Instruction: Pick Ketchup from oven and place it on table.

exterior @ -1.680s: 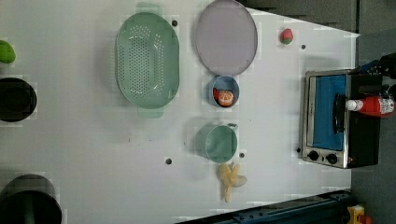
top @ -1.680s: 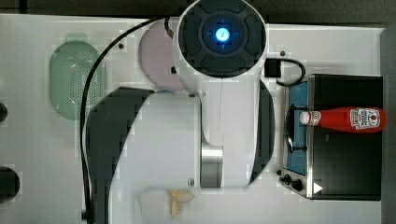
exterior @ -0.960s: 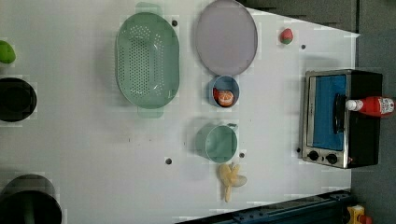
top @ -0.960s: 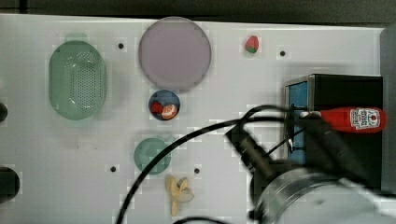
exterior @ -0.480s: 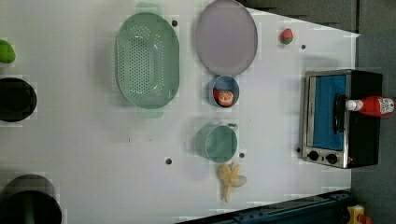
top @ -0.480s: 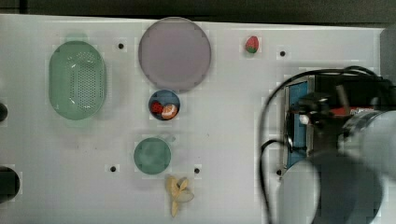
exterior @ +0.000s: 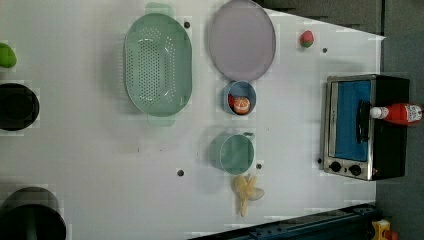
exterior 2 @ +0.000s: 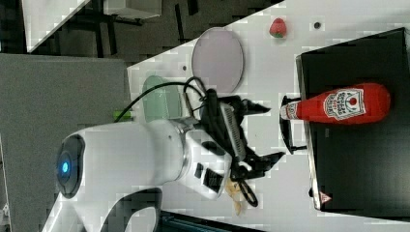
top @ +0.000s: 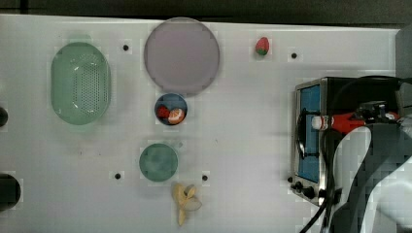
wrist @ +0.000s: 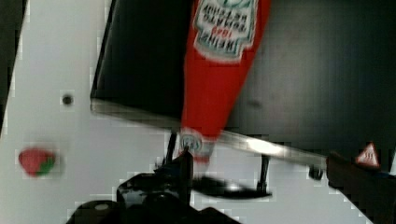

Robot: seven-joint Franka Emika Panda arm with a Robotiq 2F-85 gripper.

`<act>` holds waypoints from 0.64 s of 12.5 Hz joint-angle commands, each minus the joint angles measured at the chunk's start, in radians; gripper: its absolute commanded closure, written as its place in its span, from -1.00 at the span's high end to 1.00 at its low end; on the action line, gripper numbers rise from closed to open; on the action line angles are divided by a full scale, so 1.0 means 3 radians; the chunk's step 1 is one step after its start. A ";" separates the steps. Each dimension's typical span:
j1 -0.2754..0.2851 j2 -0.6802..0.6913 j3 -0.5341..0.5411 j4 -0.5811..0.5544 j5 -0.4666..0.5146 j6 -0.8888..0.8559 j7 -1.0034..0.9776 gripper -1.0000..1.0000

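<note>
The ketchup (exterior 2: 343, 104), a red bottle with a white cap and label, lies on its side on the flat black roof of the oven (exterior 2: 358, 159), its cap jutting past the front edge above the door handle. My gripper (exterior 2: 268, 133) is open and holds nothing. It hovers above the oven, and one fingertip (exterior 2: 261, 107) is close to the cap. In the wrist view the ketchup (wrist: 219, 70) runs away from the gripper (wrist: 266, 177) across the oven (wrist: 317, 70). In the top view my arm (top: 379, 165) covers part of the oven (top: 311, 141) and the ketchup (top: 340, 121). The white table (top: 243, 97) surrounds it.
On the table lie a green colander (top: 80, 90), a lilac plate (top: 182, 56), a blue bowl (top: 171, 109) with fruit, a green cup (top: 158, 161), a banana (top: 185, 201) and a strawberry (top: 262, 45). Black cables trail from the wrist (exterior 2: 193, 92).
In the top view the arm has swung from over the table's middle to the right, above the oven. The ketchup still lies on the oven roof.
</note>
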 commanded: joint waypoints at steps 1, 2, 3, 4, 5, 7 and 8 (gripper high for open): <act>-0.0014 0.0231 -0.0134 0.0169 0.0069 0.0263 0.0129 1.00; -0.0030 0.0357 -0.0193 0.0219 0.0146 0.0344 0.0129 1.00; -0.0052 0.0477 -0.0238 0.0264 0.0264 0.0419 0.0129 1.00; -0.0078 0.0593 -0.0271 0.0300 0.0392 0.0474 0.0129 1.00; -0.0103 0.0701 -0.0284 0.0316 0.0554 0.0519 0.0129 1.00; -0.0154 0.0898 -0.0290 0.0322 0.0853 0.0578 0.0129 1.00; -0.0180 0.0977 -0.0291 0.0322 0.0891 0.0591 0.0129 1.00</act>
